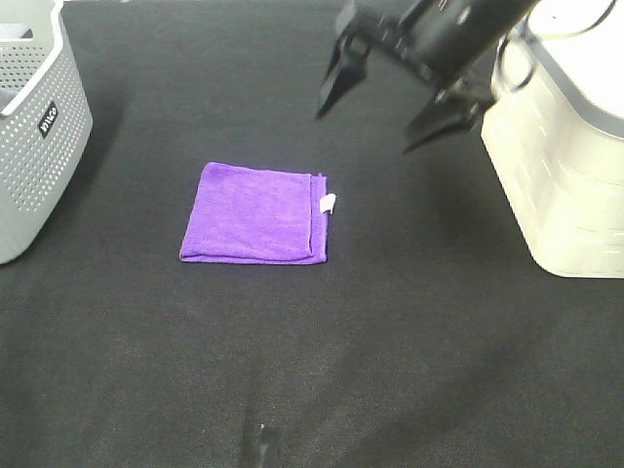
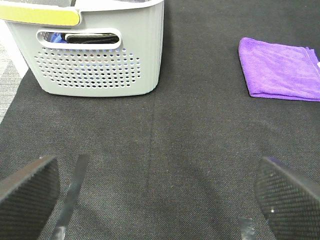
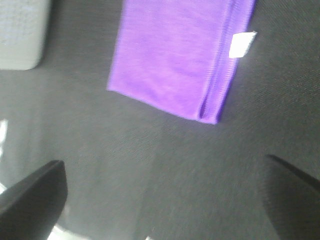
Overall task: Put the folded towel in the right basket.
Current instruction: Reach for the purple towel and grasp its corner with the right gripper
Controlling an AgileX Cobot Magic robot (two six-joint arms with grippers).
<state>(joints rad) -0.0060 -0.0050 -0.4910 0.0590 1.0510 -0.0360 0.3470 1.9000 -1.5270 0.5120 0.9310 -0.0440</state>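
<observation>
Grey basket (image 1: 39,117) far left, not the goal. Left gripper (image 2: 157,200) low over the black table (image 1: 409,370), jaws spread wide, nothing held; judged parked out of the way. Towel (image 1: 255,227) lies folded flat mid-table, white tag on its right edge, well apart from both baskets. Right gripper (image 1: 366,131) hangs above, off the towel's far right corner, not touching, jaws wide and empty, tips angled down; likely lining up a grasp. White basket (image 1: 561,185) far right, the goal
</observation>
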